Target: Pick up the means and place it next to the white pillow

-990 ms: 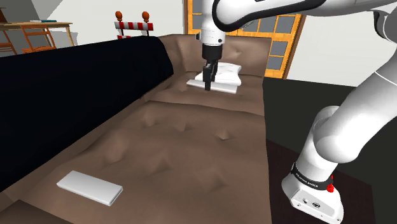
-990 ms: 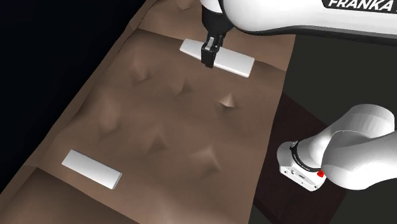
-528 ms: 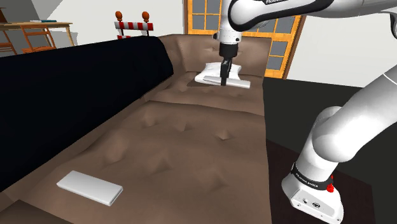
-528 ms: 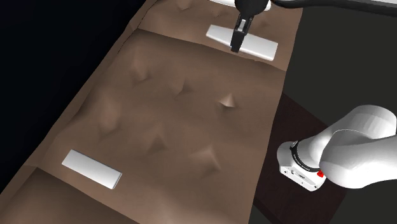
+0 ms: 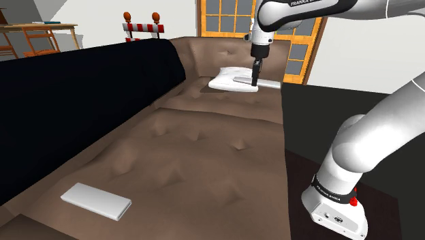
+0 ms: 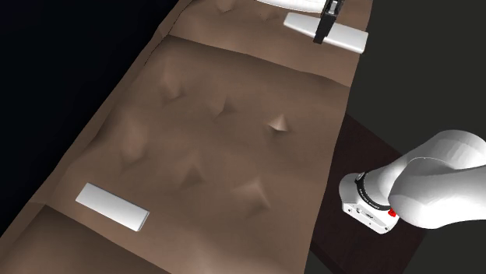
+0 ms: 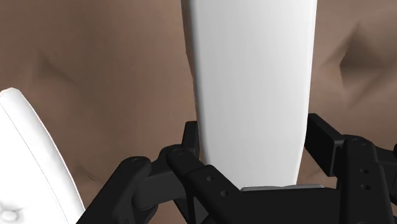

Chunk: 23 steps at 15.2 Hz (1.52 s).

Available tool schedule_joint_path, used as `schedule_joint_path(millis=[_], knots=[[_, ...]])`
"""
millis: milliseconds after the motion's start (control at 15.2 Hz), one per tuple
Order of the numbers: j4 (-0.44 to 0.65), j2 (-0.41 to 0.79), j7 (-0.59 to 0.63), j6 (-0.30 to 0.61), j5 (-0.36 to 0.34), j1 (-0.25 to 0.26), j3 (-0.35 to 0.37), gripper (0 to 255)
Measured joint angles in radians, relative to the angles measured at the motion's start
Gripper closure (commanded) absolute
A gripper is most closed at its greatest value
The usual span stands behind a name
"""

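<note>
The gripper (image 5: 255, 77) hangs straight down over the far end of the brown sofa (image 5: 204, 157). Its black fingers (image 7: 191, 143) are clamped on the two long edges of a flat white slab (image 7: 254, 76), which runs out lengthwise between them in the wrist view. In the second exterior view the gripper (image 6: 320, 34) grips the white slab (image 6: 346, 39) about the middle of its length, and the slab lies crosswise over the last seat cushion, near the sofa's outer edge. Whether it touches the cushion or hangs just above it I cannot tell.

Just beside the slab (image 5: 270, 84), on the shoulder view's left, lies the white pillow (image 5: 227, 77). In the wrist view a strip of brown seat shows between the slab and the pillow (image 7: 32, 159).

Well apart, at the near end of the sofa, a second white slab (image 5: 95, 200) lies flat on the seat (image 6: 111, 206). A nearly black mass (image 5: 75, 102) runs along the sofa's back. Behind the sofa stand an orange-framed window (image 5: 303, 41), a red-and-white striped barrier (image 5: 143, 27) and a wooden table (image 5: 30, 37).
</note>
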Motion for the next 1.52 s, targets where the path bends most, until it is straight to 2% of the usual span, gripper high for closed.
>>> schedule_joint_path(millis=[726,990,1320,1518], knots=[[0.097,0.093,-0.273,0.012,-0.047,-0.088,-0.2,255],[0.164,0.158,-0.376,0.014,-0.042,-0.114,-0.271,255],[0.291,0.28,-0.522,0.007,-0.002,-0.148,-0.366,255],[0.283,0.299,-0.545,0.032,0.006,-0.155,-0.381,255]])
